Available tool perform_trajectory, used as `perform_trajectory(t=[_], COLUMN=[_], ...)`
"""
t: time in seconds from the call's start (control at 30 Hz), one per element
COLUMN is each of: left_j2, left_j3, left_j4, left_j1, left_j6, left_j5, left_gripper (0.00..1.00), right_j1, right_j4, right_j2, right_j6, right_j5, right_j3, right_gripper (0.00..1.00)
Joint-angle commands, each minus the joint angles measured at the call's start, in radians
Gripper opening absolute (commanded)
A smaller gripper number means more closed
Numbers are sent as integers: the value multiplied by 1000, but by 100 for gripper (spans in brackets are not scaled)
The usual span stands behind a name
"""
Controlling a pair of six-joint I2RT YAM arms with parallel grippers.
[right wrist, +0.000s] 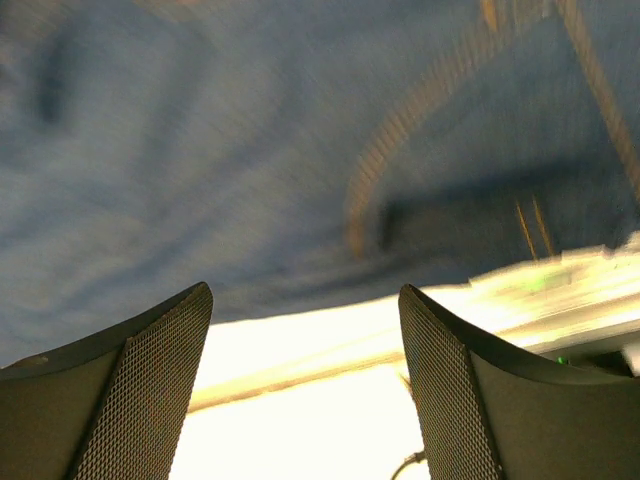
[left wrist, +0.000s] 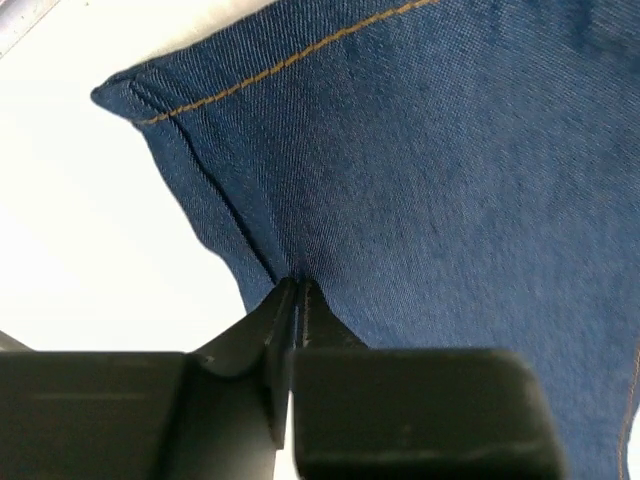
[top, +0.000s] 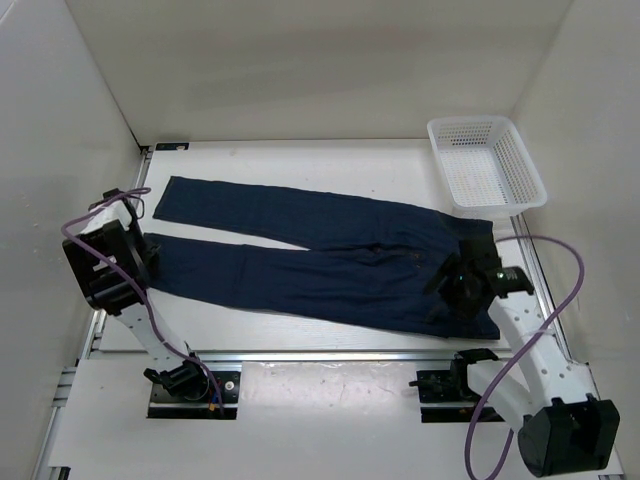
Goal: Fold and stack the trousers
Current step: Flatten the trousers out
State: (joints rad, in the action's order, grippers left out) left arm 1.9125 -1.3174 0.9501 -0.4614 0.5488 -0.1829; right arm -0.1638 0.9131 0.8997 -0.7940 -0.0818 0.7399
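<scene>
We see the dark navy-blue denim trousers (top: 320, 255) spread flat across the white counter (top: 300, 160), legs to the left and waistband to the right. The left gripper (left wrist: 297, 288) is pinched tight on the hem corner of the near leg. The right gripper (right wrist: 305, 300) gapes wide over the waistband's near edge; its view is blurred. A white plastic mesh basket (top: 487, 170) sits at the far right.

A white mesh basket (top: 471, 122) sits empty at the far right corner of the white table (top: 300, 160).
</scene>
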Motion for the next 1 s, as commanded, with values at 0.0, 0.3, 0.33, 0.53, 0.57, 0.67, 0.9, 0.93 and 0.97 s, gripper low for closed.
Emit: perform_trajectory(t=[0.0, 0.3, 0.33, 0.53, 0.57, 0.67, 0.9, 0.93, 0.97], left_j2=[-99, -167, -152, -34, -17, 45, 173, 187, 200], left_j3=[-5, 18, 29, 7, -9, -54, -187, -222, -241], left_j4=[-7, 3, 3, 3, 3, 13, 36, 47, 47], left_j1=[16, 219, 233, 316, 325, 352, 402, 411, 411], left_j6=[-4, -23, -23, -35, -35, -35, -35, -35, -35], left_j5=[35, 88, 100, 105, 105, 114, 125, 125, 125], left_gripper=[19, 60, 57, 55, 55, 55, 55, 55, 55], right_j1=[3, 3, 3, 3, 3, 13, 47, 56, 56], right_j4=[32, 32, -5, -98, -114, -124, -235, -235, -246], right_j2=[-88, -305, -289, -83, -59, 24, 198, 240, 257], right_j6=[-66, -345, -359, -360, -349, -340, -263, -249, -238], right_j5=[129, 183, 183, 55, 33, -62, -127, -142, -142], right_j3=[-137, -411, -412, -337, -314, -236, -165, -152, -152], right_gripper=[80, 33, 33, 32, 32, 32, 32, 32, 32])
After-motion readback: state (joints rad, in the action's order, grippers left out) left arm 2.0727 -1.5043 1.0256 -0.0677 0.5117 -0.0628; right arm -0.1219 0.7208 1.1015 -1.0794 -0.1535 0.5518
